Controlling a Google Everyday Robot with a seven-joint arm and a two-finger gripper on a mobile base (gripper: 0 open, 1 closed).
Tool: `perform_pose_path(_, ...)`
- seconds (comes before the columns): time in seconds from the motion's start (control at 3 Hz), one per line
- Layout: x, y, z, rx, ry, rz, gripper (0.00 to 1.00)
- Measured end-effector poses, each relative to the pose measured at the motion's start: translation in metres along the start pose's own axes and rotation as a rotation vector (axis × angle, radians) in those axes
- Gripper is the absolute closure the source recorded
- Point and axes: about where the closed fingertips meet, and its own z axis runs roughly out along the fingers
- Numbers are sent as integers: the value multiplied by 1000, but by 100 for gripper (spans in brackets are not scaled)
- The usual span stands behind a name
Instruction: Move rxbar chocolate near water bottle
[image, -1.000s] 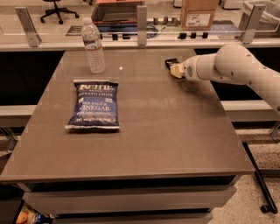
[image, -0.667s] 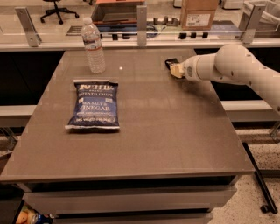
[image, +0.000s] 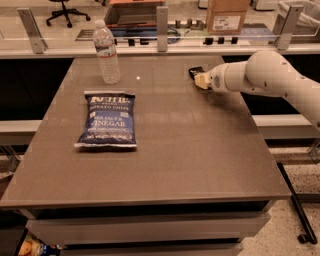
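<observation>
**Ana:** Where is the gripper (image: 201, 80)?

**Ben:** It is low over the table (image: 190, 150), at about 1 o'clock from the middle. The white arm (image: 270, 75) reaches in from the 3 o'clock side.

**Ana:** And the rxbar chocolate (image: 195, 72)?

**Ben:** It is the small black thing right at the tip of the gripper, on its 11 o'clock side. They look like they touch. Part of the bar is hidden by the tip.

**Ana:** Is the gripper holding it?

**Ben:** I cannot tell. I cannot see if the gripper is open or closed, or if it has the bar.

**Ana:** Where is the water bottle (image: 107, 52)?

**Ben:** It stands up straight at about 11 o'clock on the table, near the far edge. It is well apart from the bar, off at the bar's 9 o'clock.

**Ana:** What is the big blue thing?

**Ben:** A chip bag (image: 107, 120). It lies flat at about 9 o'clock from the middle, at the bottle's 6 o'clock. It does not touch the bottle.
</observation>
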Motion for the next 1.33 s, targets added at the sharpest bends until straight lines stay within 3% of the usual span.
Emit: perform_pose_path(1.33, 0, 0, 0, 0, 0, 0, 100)
